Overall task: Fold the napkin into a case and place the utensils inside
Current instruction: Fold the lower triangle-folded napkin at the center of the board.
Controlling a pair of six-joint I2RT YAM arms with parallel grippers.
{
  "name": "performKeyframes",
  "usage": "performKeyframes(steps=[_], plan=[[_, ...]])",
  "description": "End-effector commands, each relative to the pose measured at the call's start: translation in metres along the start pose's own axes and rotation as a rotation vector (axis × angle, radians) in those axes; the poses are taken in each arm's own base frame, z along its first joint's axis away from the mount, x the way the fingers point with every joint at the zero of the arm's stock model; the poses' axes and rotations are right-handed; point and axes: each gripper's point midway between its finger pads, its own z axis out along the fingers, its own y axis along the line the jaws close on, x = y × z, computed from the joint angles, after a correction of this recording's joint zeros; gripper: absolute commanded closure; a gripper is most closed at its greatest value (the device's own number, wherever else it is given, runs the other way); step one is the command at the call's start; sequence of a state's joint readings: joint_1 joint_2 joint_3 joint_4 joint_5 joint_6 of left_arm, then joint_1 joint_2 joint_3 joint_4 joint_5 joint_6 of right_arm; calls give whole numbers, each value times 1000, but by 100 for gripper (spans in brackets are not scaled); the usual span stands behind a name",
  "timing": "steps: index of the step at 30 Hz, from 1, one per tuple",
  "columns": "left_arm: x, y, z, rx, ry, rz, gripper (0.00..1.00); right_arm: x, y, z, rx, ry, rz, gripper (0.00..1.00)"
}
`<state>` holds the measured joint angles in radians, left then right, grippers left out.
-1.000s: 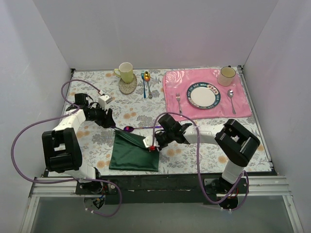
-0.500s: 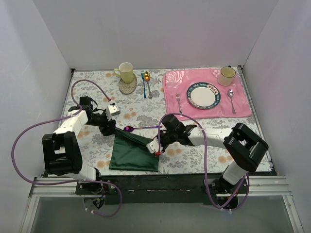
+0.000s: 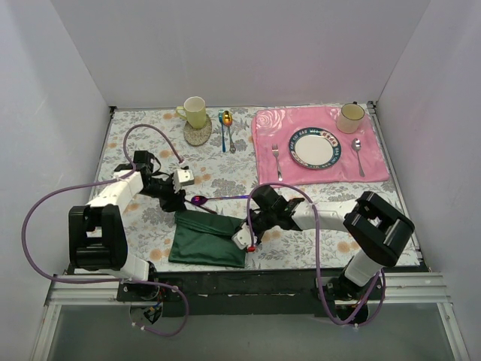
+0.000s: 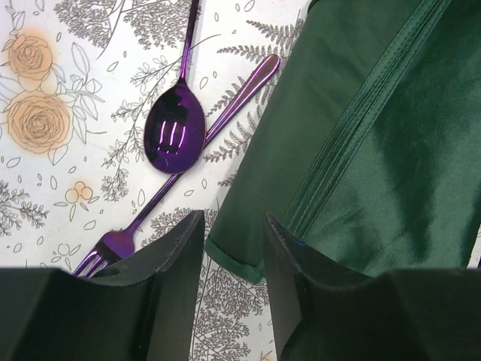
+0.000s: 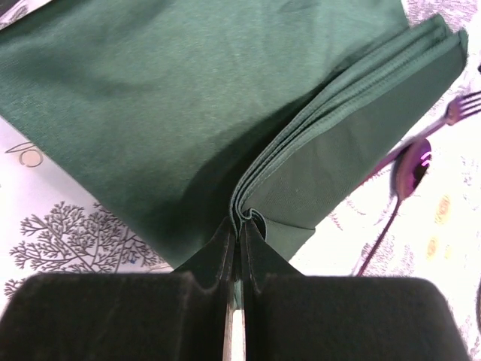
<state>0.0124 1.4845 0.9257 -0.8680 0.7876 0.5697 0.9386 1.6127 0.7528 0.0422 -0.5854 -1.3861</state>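
A floral tabletop (image 3: 150,124) is being seen from above, with two robot arms reaching in from its near edge. A dark green napkin (image 3: 204,239) is lying folded near the near edge, left of the middle, and its layered folded edges are showing in the wrist views.

The right gripper (image 3: 243,235) is reaching leftward to the napkin's right side. In the right wrist view, the right gripper (image 5: 239,226) is clenching a stack of folded cloth edges, with its two fingers pressing tight together on the napkin (image 5: 173,98).

The left gripper (image 3: 180,201) is hovering at the napkin's far left corner. In the left wrist view, the left gripper (image 4: 233,244) is standing with its fingers parted, and a hemmed corner of the napkin (image 4: 376,150) is poking into the gap between them. Whether either finger is touching the cloth cannot be told.

A shiny purple spoon (image 4: 174,135) and a matching fork (image 4: 192,184) are lying on the tabletop just beside that corner, outside the napkin. The spoon's bowl is resting against the fork's handle, and the two are crossing.

A pink placemat (image 3: 376,165) carrying a plate (image 3: 316,147) is sitting at the far right corner, well apart from the napkin.
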Motion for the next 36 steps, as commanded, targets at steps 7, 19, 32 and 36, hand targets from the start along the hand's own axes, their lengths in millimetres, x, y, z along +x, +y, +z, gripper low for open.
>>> performKeyframes(steps=[7, 19, 32, 36], plan=[[-1, -22, 11, 43, 51, 104, 69, 12, 13, 9, -59, 32, -31, 99], [1, -24, 15, 31, 40, 61, 72, 45, 2, -3, -55, 97, -52, 99], [2, -38, 21, 54, 64, 87, 76, 19, 9, -15, -59, 39, -139, 99], [-2, -39, 21, 46, 56, 95, 74, 22, 21, -13, -73, 37, -173, 99]])
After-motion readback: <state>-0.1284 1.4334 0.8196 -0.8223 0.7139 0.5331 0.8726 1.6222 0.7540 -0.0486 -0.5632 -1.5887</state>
